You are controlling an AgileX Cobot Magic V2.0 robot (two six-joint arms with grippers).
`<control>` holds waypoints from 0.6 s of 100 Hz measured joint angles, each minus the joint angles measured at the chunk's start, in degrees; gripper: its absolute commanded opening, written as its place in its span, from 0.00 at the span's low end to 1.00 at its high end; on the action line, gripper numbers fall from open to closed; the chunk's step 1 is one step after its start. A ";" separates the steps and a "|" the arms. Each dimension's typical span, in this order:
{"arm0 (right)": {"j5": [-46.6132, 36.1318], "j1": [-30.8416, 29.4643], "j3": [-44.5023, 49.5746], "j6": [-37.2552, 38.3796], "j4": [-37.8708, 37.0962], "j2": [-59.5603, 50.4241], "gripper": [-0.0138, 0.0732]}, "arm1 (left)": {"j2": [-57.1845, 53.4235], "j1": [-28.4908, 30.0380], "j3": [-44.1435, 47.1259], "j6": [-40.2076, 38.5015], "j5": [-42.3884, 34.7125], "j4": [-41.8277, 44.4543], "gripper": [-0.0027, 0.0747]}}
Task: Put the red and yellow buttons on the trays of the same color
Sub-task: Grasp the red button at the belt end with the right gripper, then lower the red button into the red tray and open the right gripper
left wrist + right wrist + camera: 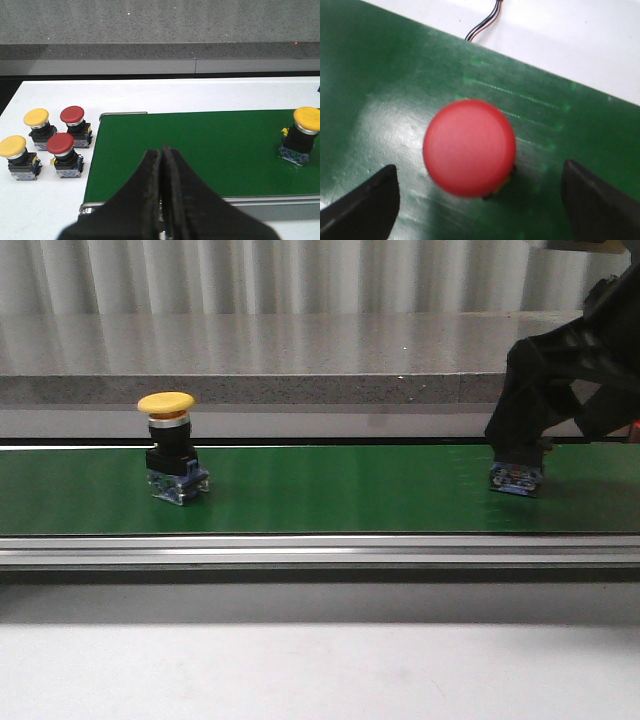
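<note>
The red button [469,147] stands upright on the green belt [350,490] at the right edge of the front view, where only its blue base is seen under the black right tool [520,455]. In the right wrist view the red cap sits between the two fingers [362,200], which are held wide apart with clear belt on each side, nothing being touched. The cap is seen nearer to the finger at lower left than to the one at lower right, so a small shift toward it is judged to be needed before closing. The button's long axis is vertical, so it is met from above.

The yellow button [170,445] stands on the belt in the left half of the front view, well apart from the right tool. The left tool [162,165] is seen pressed together, holding nothing, with four more buttons [47,142] on the white worktop [50,200] at middle left.
</note>
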 measured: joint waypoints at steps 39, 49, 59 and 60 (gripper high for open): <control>-0.32 0.00 -2.54 0.00 0.10 3.80 0.24 | 0.00 0.00 0.00 0.00 0.00 0.00 0.01; 3.13 -0.75 -4.01 0.00 0.10 3.57 0.24 | 0.00 0.00 0.00 0.00 0.00 0.00 0.01; 8.43 -3.18 -7.16 0.00 0.10 2.67 0.24 | 0.00 0.00 0.00 0.00 0.00 0.00 0.01; 8.81 -3.74 -7.44 0.00 0.10 2.49 0.24 | 0.00 0.00 0.00 0.00 0.00 0.00 0.01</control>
